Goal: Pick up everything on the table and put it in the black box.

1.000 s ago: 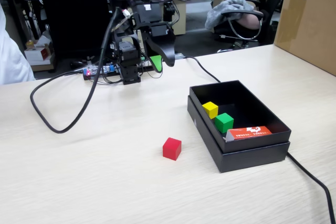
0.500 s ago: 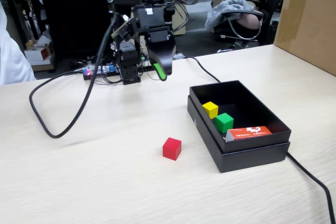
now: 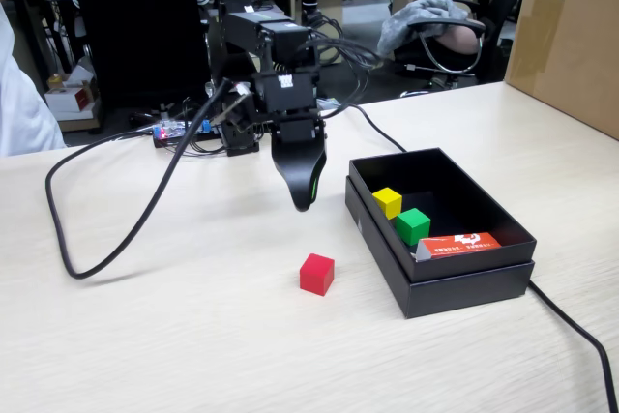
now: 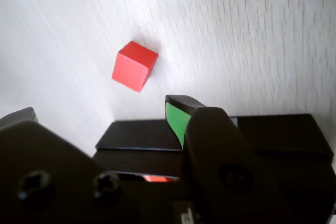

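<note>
1. Hanging above the table (image 3: 174, 307), the gripper (image 3: 303, 202) points tips-down, up and slightly left of the red cube (image 3: 316, 274) in the fixed view.
2. Gripper state: jaws spread wide in the wrist view, one green-padded tip at centre, the other at the left edge; nothing held.
3. Red cube sits flat on the table, left of the box (image 3: 464, 289), apart from it. No long axis; in the wrist view (image 4: 134, 66) one corner points toward the gripper.
4. Yellow cube (image 3: 388, 202) and green cube (image 3: 413, 226) lie inside the box, near its left wall.
5. Red-and-white packet (image 3: 458, 245) rests in the box's front corner, long axis along the front wall.
</note>
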Controlling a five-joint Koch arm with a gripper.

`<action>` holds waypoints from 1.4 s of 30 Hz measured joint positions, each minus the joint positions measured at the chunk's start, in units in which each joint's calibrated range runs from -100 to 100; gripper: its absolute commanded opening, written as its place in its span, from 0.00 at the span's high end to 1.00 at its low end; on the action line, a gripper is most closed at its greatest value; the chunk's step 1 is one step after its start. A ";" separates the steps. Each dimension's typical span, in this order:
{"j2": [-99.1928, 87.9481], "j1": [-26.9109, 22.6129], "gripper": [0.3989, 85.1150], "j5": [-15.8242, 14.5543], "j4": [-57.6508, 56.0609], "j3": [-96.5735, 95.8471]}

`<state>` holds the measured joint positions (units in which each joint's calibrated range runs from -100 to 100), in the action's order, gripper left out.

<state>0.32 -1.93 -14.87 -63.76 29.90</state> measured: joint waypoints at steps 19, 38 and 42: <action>25.63 0.10 0.42 -2.25 0.00 12.51; 34.95 0.20 0.46 -2.30 -1.86 19.08; 35.21 0.24 0.53 -2.30 -2.48 19.63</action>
<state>35.53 -1.68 -17.17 -66.24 49.52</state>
